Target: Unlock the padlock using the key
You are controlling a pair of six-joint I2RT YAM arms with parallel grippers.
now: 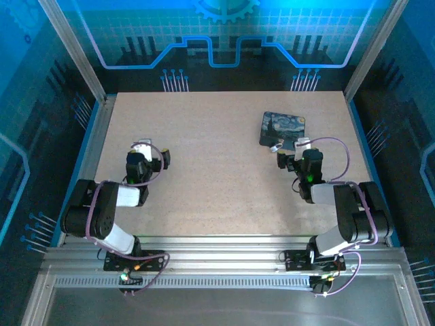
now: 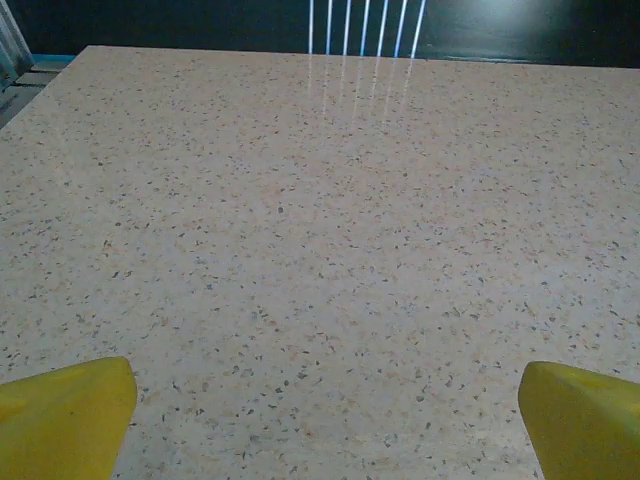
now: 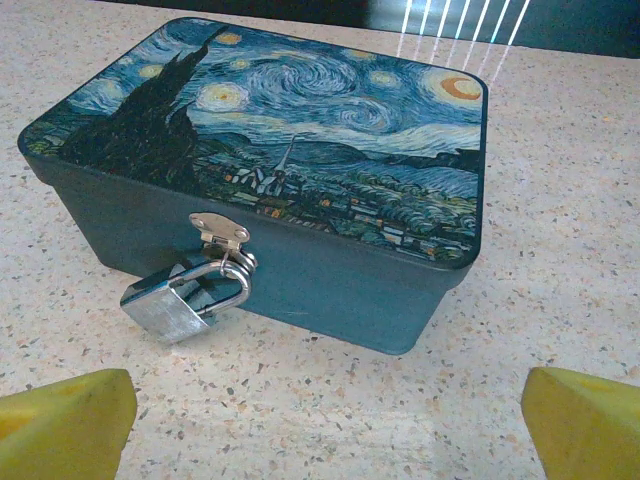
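Two blunt yellow fingertips [image 3: 65, 425] of the right gripper [image 3: 325, 425] sit at the bottom corners of the right wrist view. They are set wide apart with nothing between them, so this gripper is open and empty. The left gripper [image 2: 325, 420] looks the same: its fingertips [image 2: 60, 420] are spread over bare surface and hold nothing.

The pale, speckled stone-look desk [image 1: 217, 190] carries everything. Aluminium frame rails [image 1: 75, 51] and blue-lit wall panels with a circuit pattern [image 1: 224, 34] ring it. Seen from above, the left gripper [image 1: 151, 153] hangs over the desk's left half, well apart from the other things. The right gripper [image 1: 292, 151] is just beside the near edge of the box.

That flat rectangular box [image 3: 300, 140] has rounded corners, dark teal walls and a lid painted with a blue-and-yellow swirling night sky. It stands on the right part of the desk, its front wall facing the right gripper.

The small squarish silver metal padlock [image 3: 178, 300] hangs against that front wall, left of its middle. Its body is tilted down to the left and its lower edge rests on the desk. Its U-shaped shackle passes through the loop of a small silver hasp [image 3: 222, 232] fixed at the lid's edge. A strip of speckled desk lies between the spread fingertips and the padlock.
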